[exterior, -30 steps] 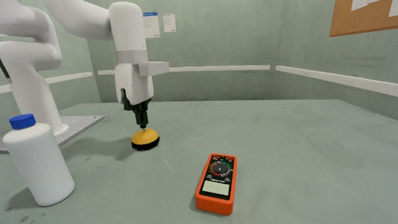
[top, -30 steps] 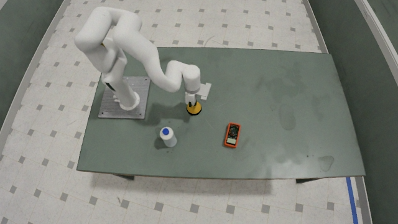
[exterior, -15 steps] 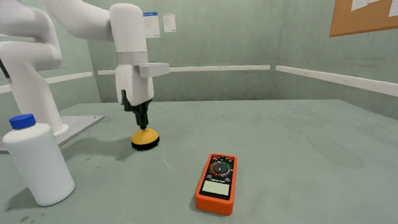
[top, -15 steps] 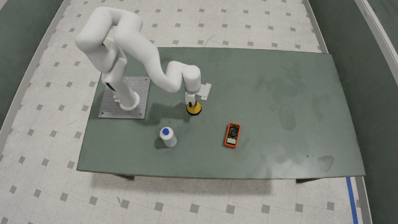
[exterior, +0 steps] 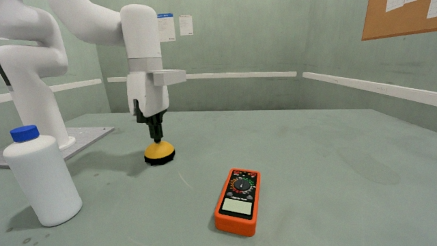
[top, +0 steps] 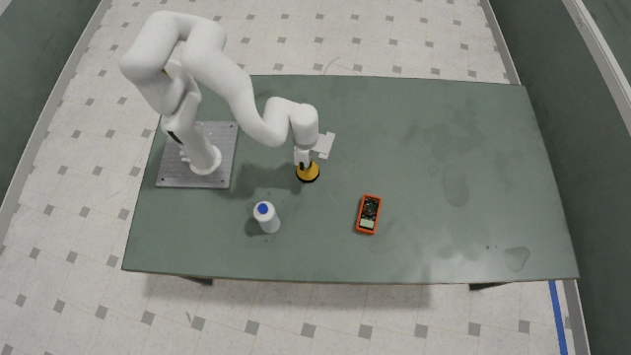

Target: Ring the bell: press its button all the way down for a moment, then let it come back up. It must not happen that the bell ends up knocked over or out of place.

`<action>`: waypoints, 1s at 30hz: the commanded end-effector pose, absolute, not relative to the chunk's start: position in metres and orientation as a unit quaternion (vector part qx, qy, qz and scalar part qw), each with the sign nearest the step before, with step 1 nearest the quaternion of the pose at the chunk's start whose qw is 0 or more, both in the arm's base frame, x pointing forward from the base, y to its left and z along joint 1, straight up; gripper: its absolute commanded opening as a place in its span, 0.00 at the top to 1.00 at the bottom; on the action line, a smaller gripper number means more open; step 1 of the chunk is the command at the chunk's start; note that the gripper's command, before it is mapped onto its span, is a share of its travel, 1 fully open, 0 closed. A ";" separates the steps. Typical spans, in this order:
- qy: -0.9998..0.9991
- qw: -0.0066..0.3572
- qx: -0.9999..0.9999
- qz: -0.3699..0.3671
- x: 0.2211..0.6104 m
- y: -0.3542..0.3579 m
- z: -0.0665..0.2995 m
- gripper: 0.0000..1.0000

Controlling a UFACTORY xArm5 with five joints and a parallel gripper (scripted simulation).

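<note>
Bell [exterior: 159, 152]: yellow dome on a black base, sitting on the green table [top: 444, 148] toward its left half, just right of the arm's shadow. Button at the dome's top is hidden under the fingertips; cannot tell how far down it sits.

Gripper [exterior: 157, 139]: pointing straight down, dark fingers [exterior: 154, 126] pinched fully together with nothing between them, tips touching the top of the dome. From above, the gripper [top: 305, 167] covers only the back part of the bell [top: 308, 173]; much of the yellow dome and black edge show.

White arm rises from a grey base plate [top: 168, 177] at the table's left end.

White bottle [exterior: 41, 178] with blue cap stands upright, near the bell on the front side. Orange multimeter [exterior: 239, 201] lies flat, face up, well apart to the right.
</note>
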State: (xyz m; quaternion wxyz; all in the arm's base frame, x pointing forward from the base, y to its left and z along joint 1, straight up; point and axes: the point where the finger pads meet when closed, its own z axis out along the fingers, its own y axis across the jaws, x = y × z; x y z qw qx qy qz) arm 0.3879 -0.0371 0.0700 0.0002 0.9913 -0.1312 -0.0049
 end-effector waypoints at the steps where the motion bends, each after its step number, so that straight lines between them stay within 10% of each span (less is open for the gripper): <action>1: -0.131 0.000 0.991 -0.004 0.389 -0.037 0.071 1.00; 30: -0.131 0.000 0.991 -0.001 0.389 -0.037 0.076 1.00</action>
